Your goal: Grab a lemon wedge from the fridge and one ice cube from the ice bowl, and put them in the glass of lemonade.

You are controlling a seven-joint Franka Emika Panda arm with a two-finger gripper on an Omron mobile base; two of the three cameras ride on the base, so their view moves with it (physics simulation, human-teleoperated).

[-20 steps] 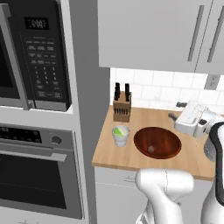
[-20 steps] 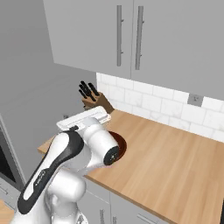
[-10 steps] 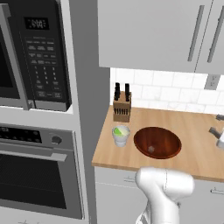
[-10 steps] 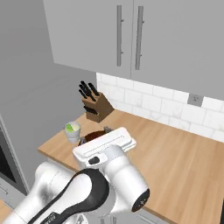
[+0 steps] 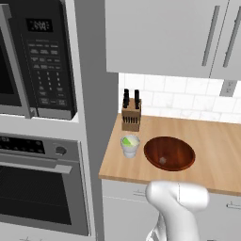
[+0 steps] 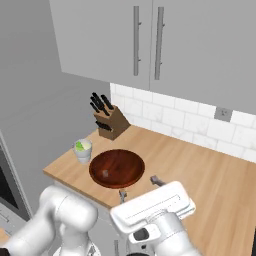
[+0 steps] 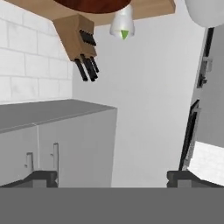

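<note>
Wooden counter [image 5: 212, 146] holds the ice bowl [image 5: 169, 153], glass of lemonade [image 5: 130, 145] and knife block [image 5: 131, 114]; jaws apart.

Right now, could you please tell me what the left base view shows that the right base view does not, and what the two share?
Left base view alone: the microwave and the oven stacked left of the counter. Right base view alone: the robot's open hand low in front of the counter. Both share the glass of lemonade, the ice bowl with a small pale ice cube inside, the knife block, and the wooden counter.
</note>
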